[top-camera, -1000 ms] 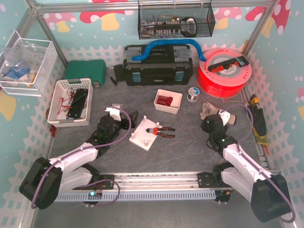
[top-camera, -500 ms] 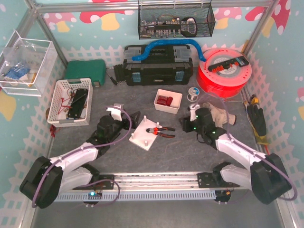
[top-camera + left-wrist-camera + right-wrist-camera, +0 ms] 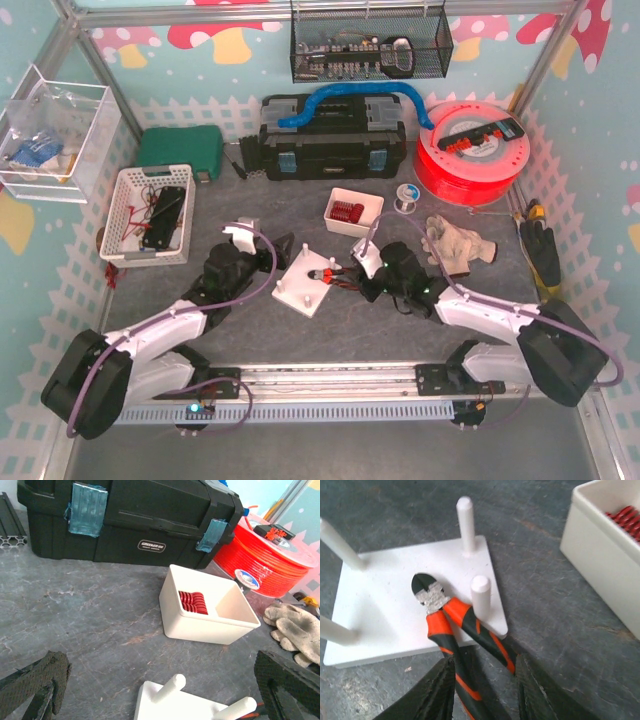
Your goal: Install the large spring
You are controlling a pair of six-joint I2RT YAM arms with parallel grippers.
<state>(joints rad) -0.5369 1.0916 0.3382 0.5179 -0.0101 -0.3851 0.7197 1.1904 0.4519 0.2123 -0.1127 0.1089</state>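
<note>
At tabletop rear we note the toolbox (image 3: 125,520), label unreadable. Next come the peg plate (image 3: 385,605) and the bin (image 3: 600,545) holding red springs (image 3: 192,602), beyond and left of the right gripper (image 3: 485,680), the nearer arm. Its jaws stand part open, empty, over the cutters (image 3: 447,617), whose handles run towards them. Left gripper (image 3: 165,685) jaws are wide, empty.

There are one white square plastic plate (image 3: 385,595), four white upright pegs (image 3: 465,525), one orange-handled pliers (image 3: 440,626) and one white rectangular bin (image 3: 600,547).

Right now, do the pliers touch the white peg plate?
Touching. The right wrist view shows the pliers lying with their head flat on the white peg plate.
</note>
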